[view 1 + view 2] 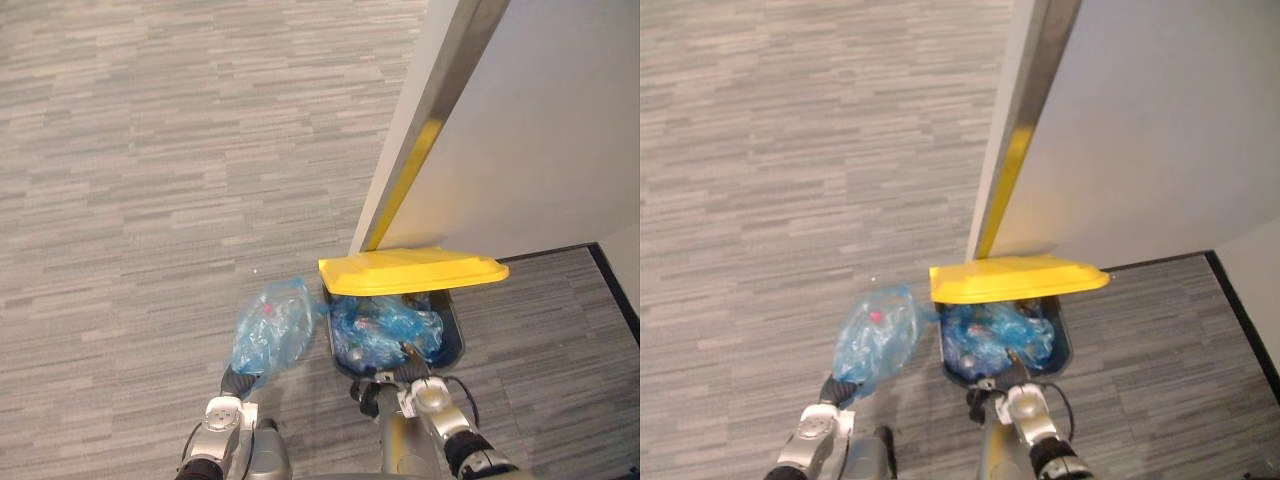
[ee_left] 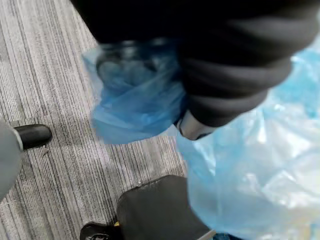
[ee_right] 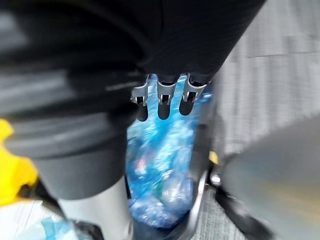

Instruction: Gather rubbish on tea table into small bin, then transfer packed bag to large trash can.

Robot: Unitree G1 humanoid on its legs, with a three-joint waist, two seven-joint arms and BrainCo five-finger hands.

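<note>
A blue see-through bag of rubbish (image 1: 270, 325) hangs just left of the large trash can (image 1: 455, 335). My left hand (image 1: 238, 383) is under the bag's near end, shut on its plastic (image 2: 135, 105). The can is dark, and its yellow lid (image 1: 410, 270) is raised at the far side. Crumpled blue bags (image 1: 385, 330) fill the inside. My right hand (image 1: 412, 373) is at the can's near rim. Its fingers (image 3: 165, 100) are straight and point down over the blue bags, holding nothing.
A pale wall panel (image 1: 530, 130) with a metal edge and a yellow strip (image 1: 405, 185) rises right behind the can. Grey striped carpet (image 1: 150, 150) spreads to the left and ahead. A black skirting line (image 1: 612, 280) runs at the far right.
</note>
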